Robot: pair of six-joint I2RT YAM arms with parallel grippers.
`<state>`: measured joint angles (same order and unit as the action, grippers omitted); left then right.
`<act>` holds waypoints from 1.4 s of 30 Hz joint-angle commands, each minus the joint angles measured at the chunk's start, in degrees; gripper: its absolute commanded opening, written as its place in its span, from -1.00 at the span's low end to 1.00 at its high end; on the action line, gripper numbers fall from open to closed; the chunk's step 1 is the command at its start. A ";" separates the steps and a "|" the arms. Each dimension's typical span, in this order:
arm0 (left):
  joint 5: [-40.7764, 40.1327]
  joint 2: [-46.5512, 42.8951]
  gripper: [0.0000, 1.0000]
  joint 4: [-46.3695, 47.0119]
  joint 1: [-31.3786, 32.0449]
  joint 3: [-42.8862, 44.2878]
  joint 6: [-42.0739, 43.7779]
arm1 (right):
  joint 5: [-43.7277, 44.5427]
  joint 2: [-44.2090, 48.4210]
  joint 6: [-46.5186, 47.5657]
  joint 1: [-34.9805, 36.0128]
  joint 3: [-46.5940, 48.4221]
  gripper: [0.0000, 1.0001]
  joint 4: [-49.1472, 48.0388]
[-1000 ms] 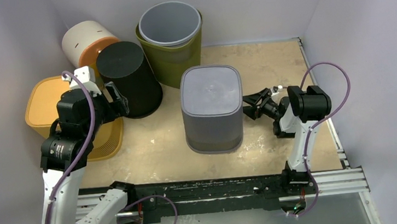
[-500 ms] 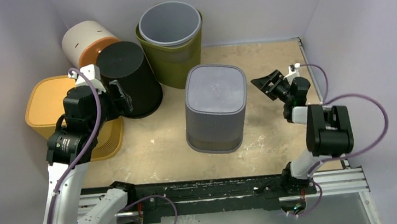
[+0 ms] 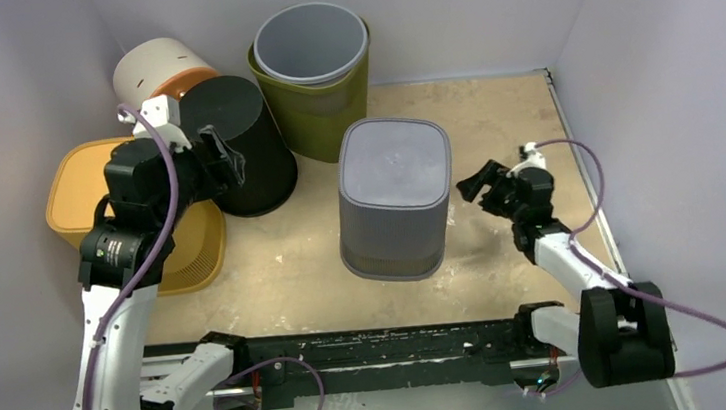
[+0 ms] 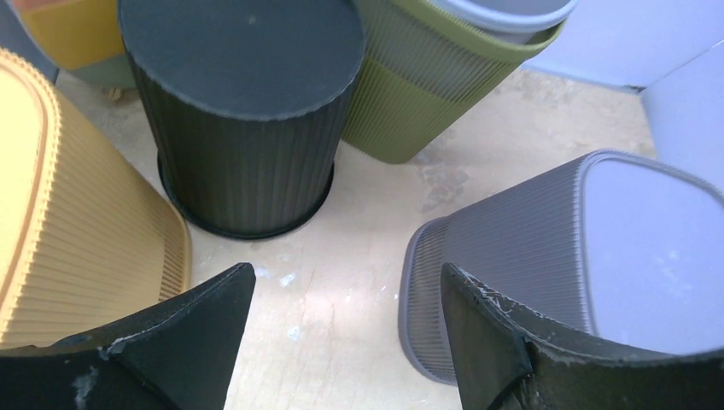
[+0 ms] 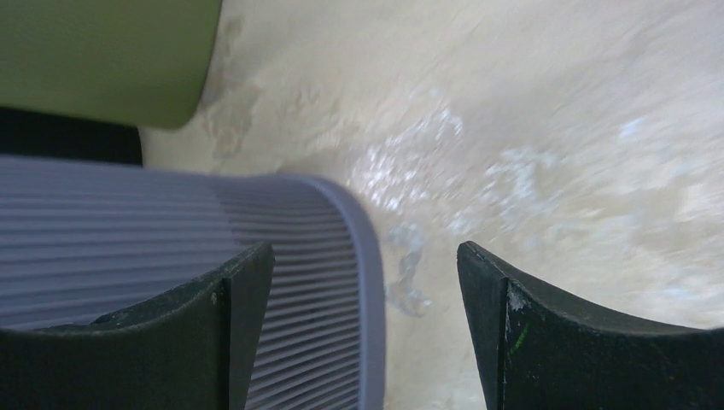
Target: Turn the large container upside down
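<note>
Black bin [image 3: 237, 142] left of the grey container [image 3: 395, 197], olive bin [image 3: 313, 94] behind it. Container stands base up, axis vertical. Right hand [image 3: 475, 184] beside it and left hand [image 3: 222, 156] both spread, empty.

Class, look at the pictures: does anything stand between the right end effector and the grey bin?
Nothing visible does: only bare table separates the open right end effector from the grey bin.

Both arms had white links and black joint housings: left arm [image 3: 110, 328], right arm [image 3: 567, 258]. A purple cable [image 3: 172, 183] looped along each. Fingers [image 4: 175, 342] were matte black and wedge-shaped, with scuffed whitish edges. One right finger bore a small green mark [image 5: 518, 336].
</note>
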<state>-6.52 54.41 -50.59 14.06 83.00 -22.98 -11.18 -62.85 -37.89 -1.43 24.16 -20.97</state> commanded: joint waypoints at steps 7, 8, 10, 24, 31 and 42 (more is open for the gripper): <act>6.91 5.71 0.53 2.64 0.33 16.37 -1.70 | 8.82 -19.68 -5.39 23.85 9.25 0.61 -8.70; 7.14 6.21 0.53 2.42 0.35 17.39 -1.65 | 9.12 -21.94 -5.99 25.73 11.15 0.61 -9.30; 7.45 6.78 0.53 2.34 0.28 18.76 -1.71 | 9.52 -26.64 -6.94 30.19 15.19 0.61 -10.53; 7.66 5.20 0.53 1.54 0.32 15.49 -0.13 | 8.60 -52.87 -9.83 47.81 44.58 0.62 -10.33; 7.60 3.70 0.53 2.24 0.35 11.32 0.59 | 12.33 -46.52 -5.64 48.02 40.48 0.69 -5.67; 4.17 0.96 0.53 2.21 0.34 6.68 2.26 | 28.37 -30.68 11.14 45.54 45.60 1.00 14.53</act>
<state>-0.97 56.82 -50.54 14.06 90.70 -22.79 10.46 -96.09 -35.16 45.87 64.07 -13.63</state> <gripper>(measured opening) 0.768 0.996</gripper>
